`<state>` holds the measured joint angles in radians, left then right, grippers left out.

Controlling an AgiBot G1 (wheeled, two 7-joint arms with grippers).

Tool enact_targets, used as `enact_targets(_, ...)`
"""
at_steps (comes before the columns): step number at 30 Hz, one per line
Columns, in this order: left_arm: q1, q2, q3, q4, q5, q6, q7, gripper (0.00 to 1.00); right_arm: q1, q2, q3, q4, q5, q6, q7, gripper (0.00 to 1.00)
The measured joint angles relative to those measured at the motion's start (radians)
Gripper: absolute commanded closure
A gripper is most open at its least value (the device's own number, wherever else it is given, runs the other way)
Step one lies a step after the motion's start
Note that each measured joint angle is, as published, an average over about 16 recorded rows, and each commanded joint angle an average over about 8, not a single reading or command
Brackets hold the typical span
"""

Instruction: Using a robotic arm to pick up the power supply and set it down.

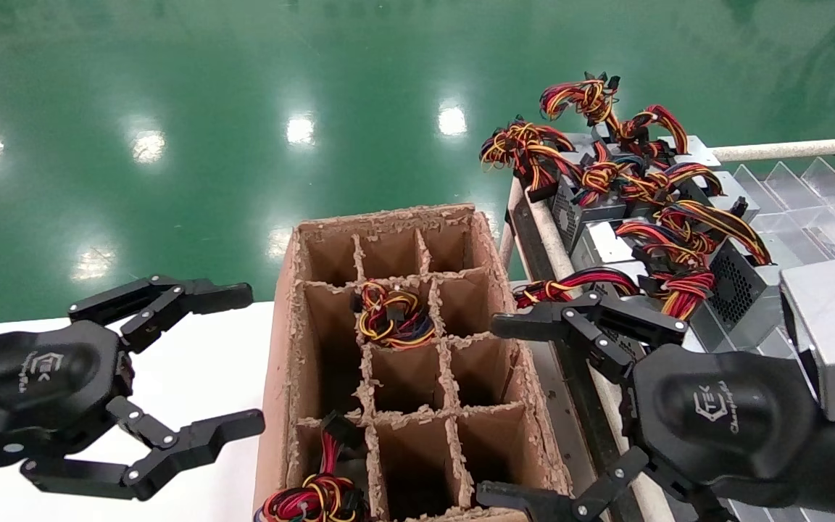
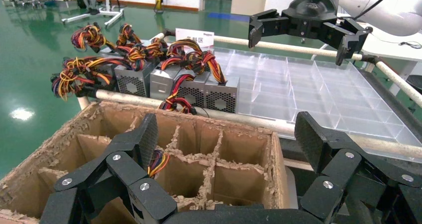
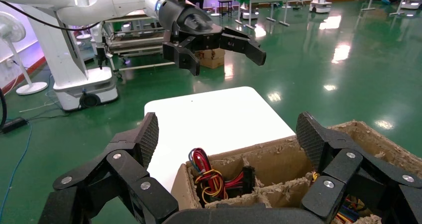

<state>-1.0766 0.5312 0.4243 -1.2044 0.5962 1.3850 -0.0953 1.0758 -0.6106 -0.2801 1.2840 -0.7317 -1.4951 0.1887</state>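
Right gripper point(image 1: 533, 413): released, empty, poised between divided carton point(image 1: 294, 348) and rack of power supplies point(image 1: 678, 225), placed to reach either. Left gripper point(image 1: 207, 362): released, idle over white desk point(image 1: 193, 341).

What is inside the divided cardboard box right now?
The cardboard box shows wire bundles in a middle cell and a near-left cell; the units beneath are hidden. Other cells look empty, their bottoms dark.

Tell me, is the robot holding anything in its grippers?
No. The left gripper hangs open over the white table, and the right gripper is open beside the cardboard box. Nothing sits between either pair of fingers.
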Motion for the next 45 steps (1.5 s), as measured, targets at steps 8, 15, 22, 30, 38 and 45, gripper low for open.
enact_targets(8, 0.0, 0.0, 0.0, 0.0, 0.0, 0.0, 0.0, 0.0, 0.0, 0.0, 0.0, 0.0, 0.0, 0.0, 0.0, 0.0)
enact_targets(15, 0.0, 0.0, 0.0, 0.0, 0.0, 0.0, 0.0, 0.0, 0.0, 0.0, 0.0, 0.0, 0.0, 0.0, 0.0, 0.0)
enact_targets(22, 0.0, 0.0, 0.0, 0.0, 0.0, 0.0, 0.0, 0.0, 0.0, 0.0, 0.0, 0.0, 0.0, 0.0, 0.0, 0.0)
enact_targets(30, 0.0, 0.0, 0.0, 0.0, 0.0, 0.0, 0.0, 0.0, 0.0, 0.0, 0.0, 0.0, 0.0, 0.0, 0.0, 0.0)
enact_targets(38, 0.0, 0.0, 0.0, 0.0, 0.0, 0.0, 0.0, 0.0, 0.0, 0.0, 0.0, 0.0, 0.0, 0.0, 0.0, 0.0)
enact_targets(45, 0.0, 0.0, 0.0, 0.0, 0.0, 0.0, 0.0, 0.0, 0.0, 0.0, 0.0, 0.0, 0.0, 0.0, 0.0, 0.0)
